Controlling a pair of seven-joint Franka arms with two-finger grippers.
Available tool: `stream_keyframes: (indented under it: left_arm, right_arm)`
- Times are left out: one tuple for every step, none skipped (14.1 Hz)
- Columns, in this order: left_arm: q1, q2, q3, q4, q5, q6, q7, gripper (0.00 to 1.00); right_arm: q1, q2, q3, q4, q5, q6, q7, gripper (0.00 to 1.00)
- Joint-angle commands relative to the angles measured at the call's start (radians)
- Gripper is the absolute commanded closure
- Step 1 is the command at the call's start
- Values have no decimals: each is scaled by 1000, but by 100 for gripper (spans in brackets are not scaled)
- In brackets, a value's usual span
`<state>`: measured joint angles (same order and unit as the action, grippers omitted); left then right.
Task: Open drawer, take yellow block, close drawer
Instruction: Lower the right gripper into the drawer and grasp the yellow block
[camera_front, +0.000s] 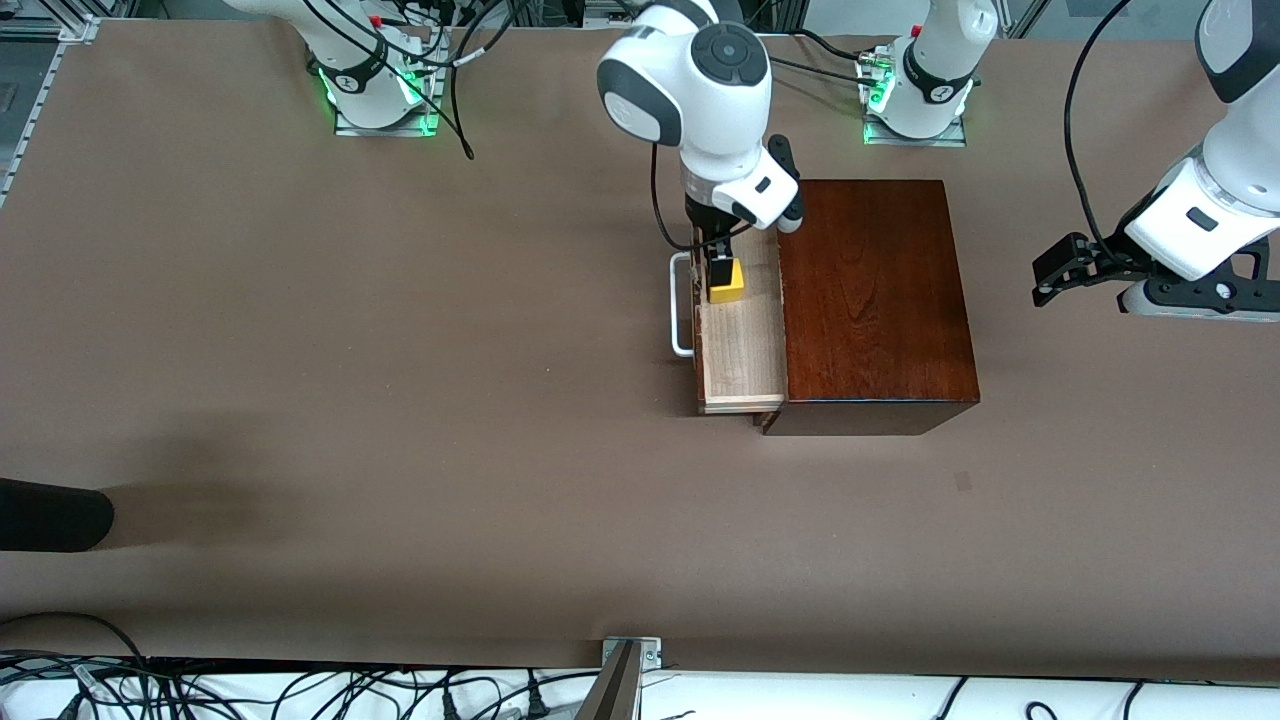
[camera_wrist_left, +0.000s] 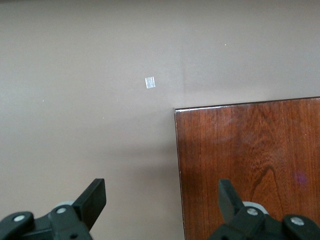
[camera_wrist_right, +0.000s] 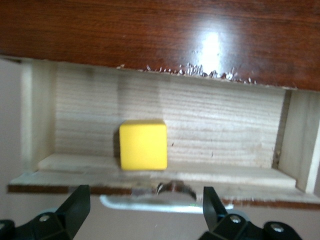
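The drawer (camera_front: 742, 350) of the dark wooden box (camera_front: 875, 300) stands pulled out toward the right arm's end of the table, showing its pale floor and white bar handle (camera_front: 682, 305). The yellow block (camera_front: 726, 283) lies in it, at the end farther from the front camera. My right gripper (camera_front: 718, 262) hangs open just over the drawer's front beside the block. In the right wrist view the block (camera_wrist_right: 143, 145) rests on the drawer floor (camera_wrist_right: 215, 125) past the handle (camera_wrist_right: 165, 204), with the right gripper (camera_wrist_right: 145, 210) holding nothing. My left gripper (camera_front: 1045, 278) waits open in the air beside the box, empty (camera_wrist_left: 162, 197).
In the left wrist view a corner of the box top (camera_wrist_left: 250, 160) and a small white patch (camera_wrist_left: 149, 82) on the brown table show. A dark rounded object (camera_front: 50, 515) pokes in at the table's edge by the right arm's end. Cables (camera_front: 300, 690) run along the edge nearest the front camera.
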<state>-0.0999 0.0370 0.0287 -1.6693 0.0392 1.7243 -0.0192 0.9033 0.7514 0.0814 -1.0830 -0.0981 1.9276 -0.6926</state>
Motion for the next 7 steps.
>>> stream_keyframes:
  left_arm:
    - [-8,-8,8,0,-24,-9,18,0]
    - [-8,-8,8,2,-24,-9,24,0]
    - [-8,-8,10,2,-25,-9,56,0]
    - [-8,-8,10,2,-25,-8,71,0]
    - [-8,-8,8,2,-25,-6,71,0]
    - [-8,-8,10,2,-25,-6,71,0]
    - [-8,-8,8,2,-25,-8,70,0]
  right_arm:
    - [15,58,-2,57,-15,40,-16,0]
    - [19,72,-2,67,-15,42,-13,0]
    - [20,83,-2,71,-15,51,-5,0]
    - [29,92,-2,71,-15,60,10,0]
    - [40,95,-5,69,-15,60,34,0]
    - [42,106,-6,69,-15,60,42,0]
    - [42,115,-6,69,-15,60,45,0]
